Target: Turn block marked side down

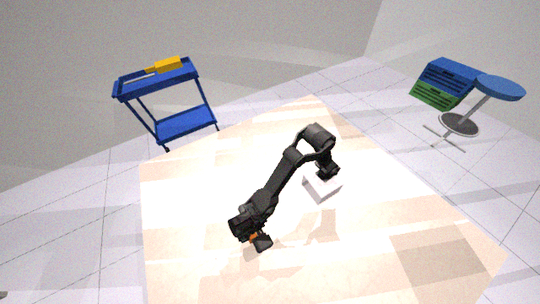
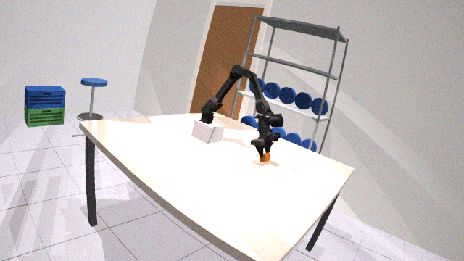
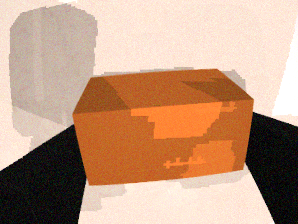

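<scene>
- Fingers [image 1: 258,240] [image 2: 263,156], black, paired: are grasping an orange rectangular block [image 1: 253,237] [image 2: 265,157] [image 3: 165,140] by its two opposite ends, which is leaving its long sides uncovered, probably so that it can be rolled about the line between them.
- Block, one, orange, longer than it is tall: is sitting between the fingertips at or just above the pale tabletop [image 2: 174,159]; whether it is touching, the pictures are not settling.
- Marked side: is not showing clearly; two faces are turning toward the wrist view, both orange, their lighter and darker patches looking like light and shadow rather than a mark.
- Arm, black, jointed [image 1: 280,175] [image 2: 225,87]: is reaching out from a white box-shaped base [image 1: 322,192] [image 2: 206,132] and bending down at the wrist, presumably to bring the fingers to the block from above.
- Step in hand: is seeming to be the grip ahead of lifting and turning; how far any turn is advancing cannot be judged without the mark.
- Next move: is likely calling for enough height for the block's edges to swing past the tabletop, since turning too low could be scraping or twisting it loose.
</scene>
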Controlling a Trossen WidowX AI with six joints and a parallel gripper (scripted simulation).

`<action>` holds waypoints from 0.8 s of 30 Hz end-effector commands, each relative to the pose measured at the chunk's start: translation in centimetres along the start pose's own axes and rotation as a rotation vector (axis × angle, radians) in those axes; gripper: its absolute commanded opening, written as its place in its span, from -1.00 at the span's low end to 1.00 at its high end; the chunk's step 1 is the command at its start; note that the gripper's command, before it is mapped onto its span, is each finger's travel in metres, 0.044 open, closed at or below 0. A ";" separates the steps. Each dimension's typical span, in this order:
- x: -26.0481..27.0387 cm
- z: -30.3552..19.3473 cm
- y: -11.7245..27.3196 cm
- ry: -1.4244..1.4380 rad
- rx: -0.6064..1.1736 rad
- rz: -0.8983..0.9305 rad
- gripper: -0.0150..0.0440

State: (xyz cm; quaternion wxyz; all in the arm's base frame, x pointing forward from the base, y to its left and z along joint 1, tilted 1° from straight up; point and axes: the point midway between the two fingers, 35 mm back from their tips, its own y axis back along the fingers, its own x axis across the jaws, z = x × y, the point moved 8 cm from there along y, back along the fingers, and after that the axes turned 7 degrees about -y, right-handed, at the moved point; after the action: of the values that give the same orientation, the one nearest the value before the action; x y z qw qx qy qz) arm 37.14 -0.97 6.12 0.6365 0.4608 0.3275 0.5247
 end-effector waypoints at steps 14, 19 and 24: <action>-0.4 -2.4 0.7 -0.010 -0.221 0.027 -0.49; -0.3 -2.5 0.2 -0.009 -0.242 0.029 -0.49; -0.3 -2.8 -1.3 -0.006 -0.314 0.037 -0.49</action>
State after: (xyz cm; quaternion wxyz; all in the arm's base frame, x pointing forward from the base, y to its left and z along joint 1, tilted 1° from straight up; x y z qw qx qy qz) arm 35.20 -0.66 4.89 0.6863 0.3730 0.2393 0.5766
